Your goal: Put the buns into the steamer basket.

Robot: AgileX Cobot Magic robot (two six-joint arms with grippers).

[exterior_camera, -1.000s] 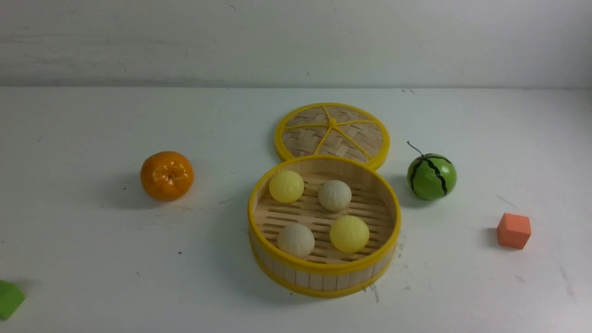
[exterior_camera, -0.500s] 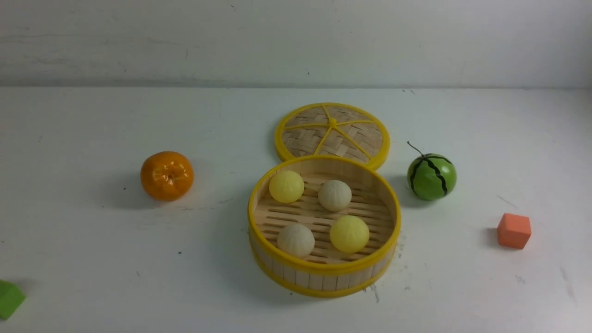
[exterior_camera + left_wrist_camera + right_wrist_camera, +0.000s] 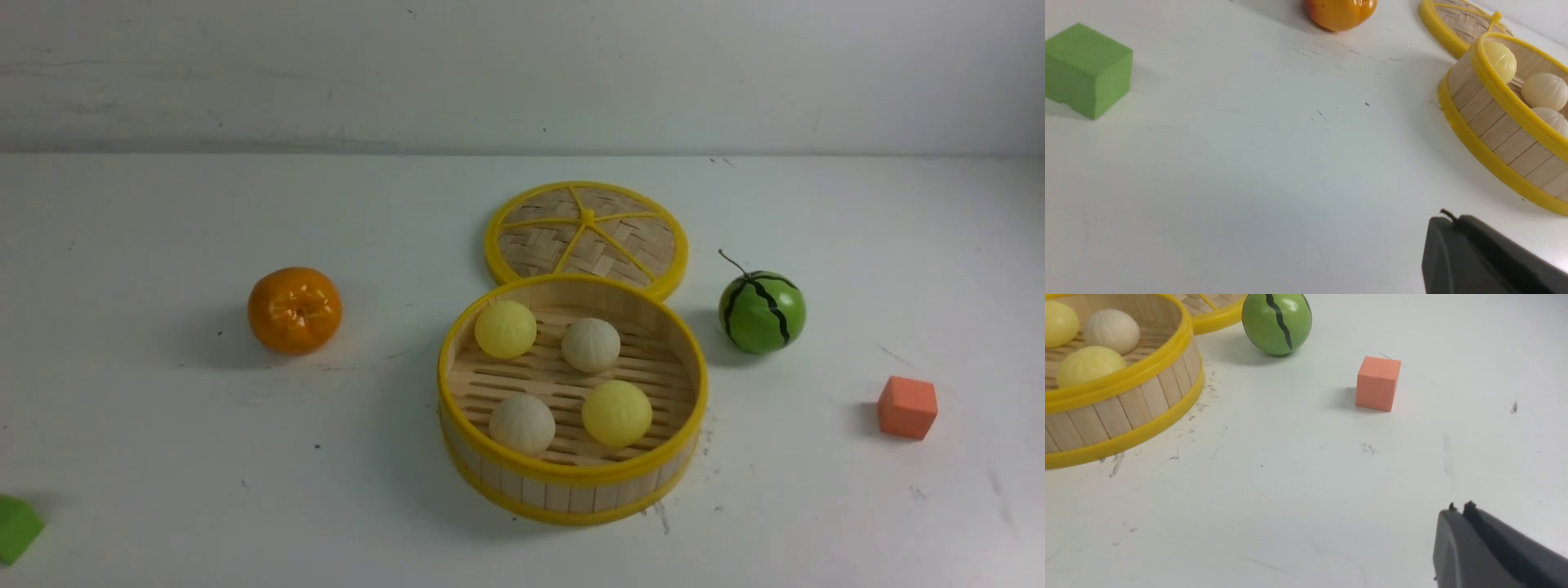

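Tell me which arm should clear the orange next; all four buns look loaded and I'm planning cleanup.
Left. The orange sits on the robot's left of the steamer basket, which likely blocks the right arm's straight path. Only the front and left wrist views show it.

Basket open from above. Lid touches its far rim, melon near right, orange well left; near side unobstructed.

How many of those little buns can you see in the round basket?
4, all inside the steamer basket: yellow back-left, white back-right, white front-left, yellow front-right. None appear hidden.
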